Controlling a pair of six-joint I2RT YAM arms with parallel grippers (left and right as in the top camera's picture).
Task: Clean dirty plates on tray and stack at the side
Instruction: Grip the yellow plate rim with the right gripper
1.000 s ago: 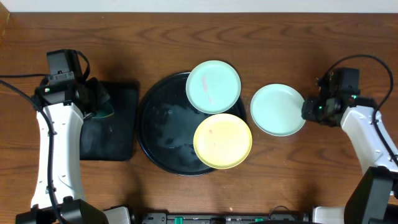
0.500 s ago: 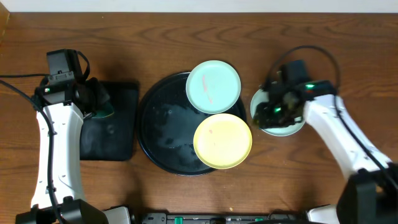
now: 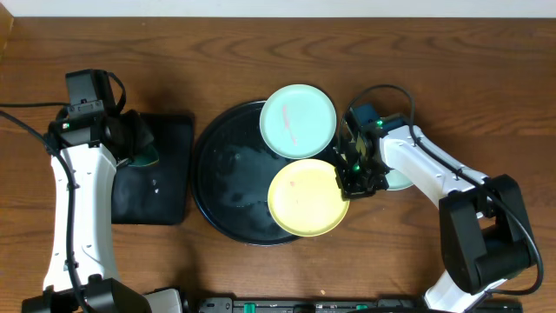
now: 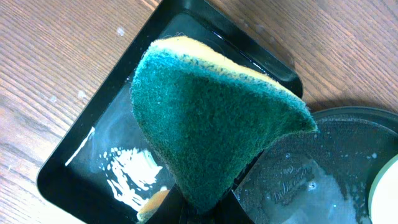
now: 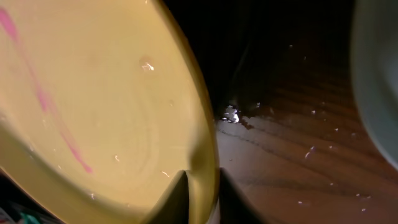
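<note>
From above, the round black tray (image 3: 221, 178) sits mid-table with a mint plate (image 3: 298, 121) overhanging its rim at 1 o'clock and the yellow plate (image 3: 308, 197) at its 4 o'clock. A second mint plate (image 3: 401, 180) lies on the bare wooden table (image 3: 261, 52) just beyond, mostly hidden under the right arm. The right gripper (image 3: 352, 174) meets the yellow plate's edge at 3 o'clock. The left gripper (image 3: 139, 149) hangs over the rectangular tray (image 3: 161, 196), well apart at 9 o'clock. From the left wrist, that gripper is clamped on the narrow bottom end of a green-and-yellow sponge (image 4: 211, 118), which buckles softly over the wet, foam-flecked rectangular tray. From the right wrist, the fingers (image 5: 171, 199) straddle the yellow plate's rim, one inside the bowl and one beneath, pinching it. A thin pink smear (image 5: 37, 93) crosses the plate's face, and droplets shine on the wood beside it. The plate looks light, rigid and smooth, likely slick when wet, so a one-sided edge pinch could let it swivel or slip. The raised lip is the only practical hold, best taken deep and square, with the plate kept low.
</note>
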